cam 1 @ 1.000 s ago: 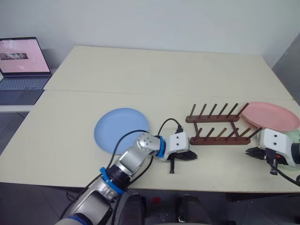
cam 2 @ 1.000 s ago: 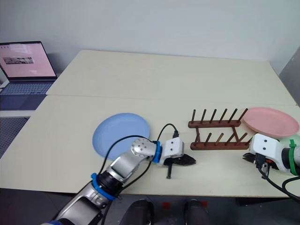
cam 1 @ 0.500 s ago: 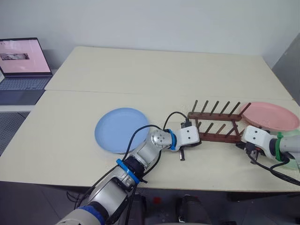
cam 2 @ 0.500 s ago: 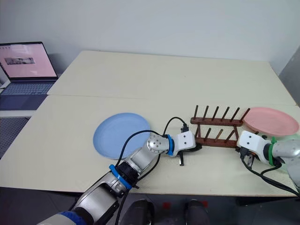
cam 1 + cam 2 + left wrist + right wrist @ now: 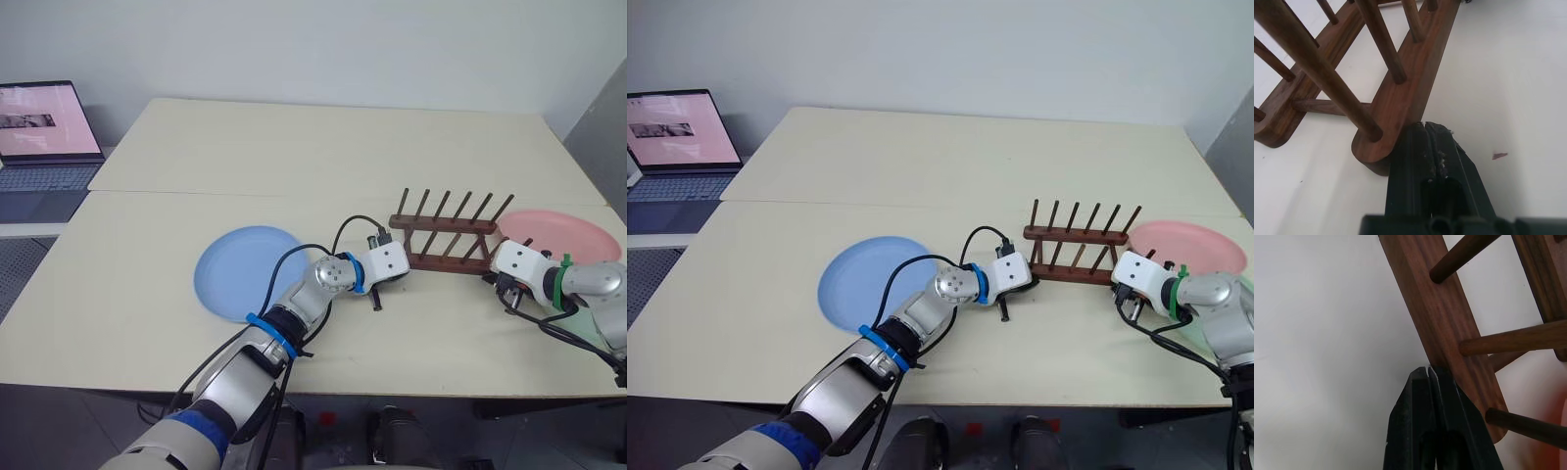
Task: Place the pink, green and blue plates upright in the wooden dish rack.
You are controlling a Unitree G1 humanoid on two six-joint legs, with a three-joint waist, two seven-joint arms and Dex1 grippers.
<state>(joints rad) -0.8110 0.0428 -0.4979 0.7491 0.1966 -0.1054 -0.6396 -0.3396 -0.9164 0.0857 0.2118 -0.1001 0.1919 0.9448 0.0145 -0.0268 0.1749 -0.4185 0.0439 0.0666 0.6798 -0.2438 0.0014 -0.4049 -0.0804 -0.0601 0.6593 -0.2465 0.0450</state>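
The wooden dish rack [image 5: 446, 237] stands empty on the table, right of centre. The blue plate [image 5: 250, 284] lies flat to its left and the pink plate [image 5: 563, 235] flat to its right. A pale green plate [image 5: 600, 331] edge peeks out under my right arm. My left gripper [image 5: 1425, 128] is shut, its tips against the left end of the rack's near rail [image 5: 1400, 103]. At the rail's right end my right gripper [image 5: 1428, 369] is shut too, its tips touching the rail [image 5: 1444, 328]. Neither holds anything.
An open laptop [image 5: 39, 137] sits on a side desk at the far left. A seam [image 5: 245, 193] splits the cream tabletop into a front and a back half. The table's right edge runs just beyond the pink plate.
Both arms have reached forward and closed in on the rack's two near corners. The rack has slid a little farther back on the table between them.
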